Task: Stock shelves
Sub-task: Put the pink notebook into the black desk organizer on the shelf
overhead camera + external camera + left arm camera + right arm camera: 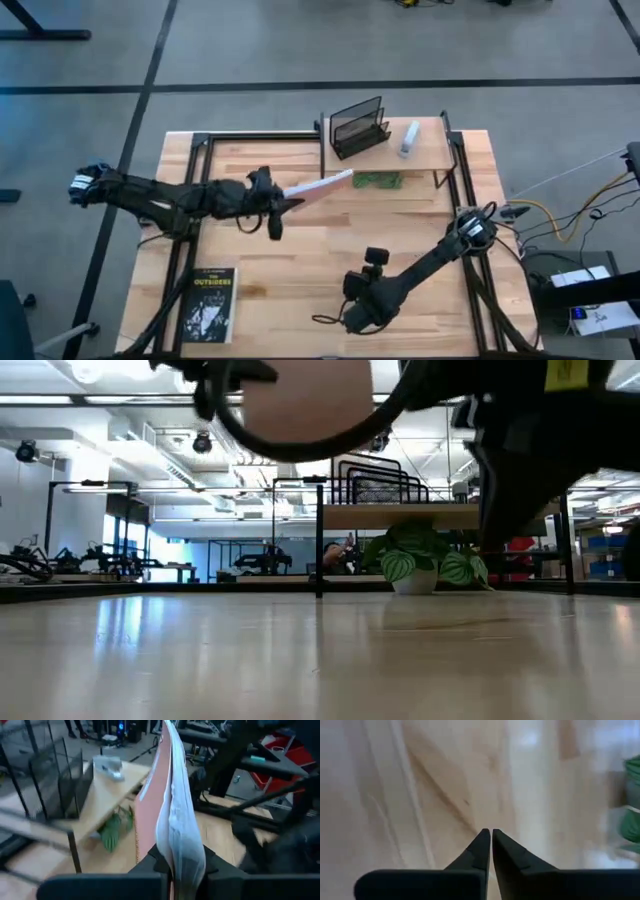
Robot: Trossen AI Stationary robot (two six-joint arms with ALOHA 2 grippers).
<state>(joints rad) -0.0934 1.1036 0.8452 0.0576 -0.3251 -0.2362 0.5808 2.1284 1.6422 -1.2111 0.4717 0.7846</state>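
Wood tabletop (300,250) | left gripper (278,207) pinching pink book (320,186), frame centre, near shelf (425,150) | right gripper (487,849) pressed together, idle, lower centre | risk: book catches shelf edge

One camera looks straight down on the whole table (330,250). Another sits at table height, facing the shelf (400,517). Each wrist camera looks forward past its jaws; the left one seemingly shares that shelf (107,795).
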